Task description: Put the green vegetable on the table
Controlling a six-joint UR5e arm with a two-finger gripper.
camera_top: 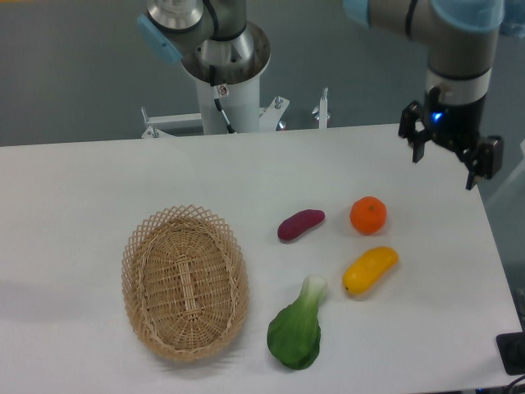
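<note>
From my remote seat, the arm (447, 29) ran off the top edge, so I could not see its upper links. A dark flat object (512, 353) at the lower right was cut by the frame and stayed unidentifiable. The tabletop (82, 180) was cropped along the left and bottom edges. The pincer (445, 160) showed a wide fingertip gap.
</note>
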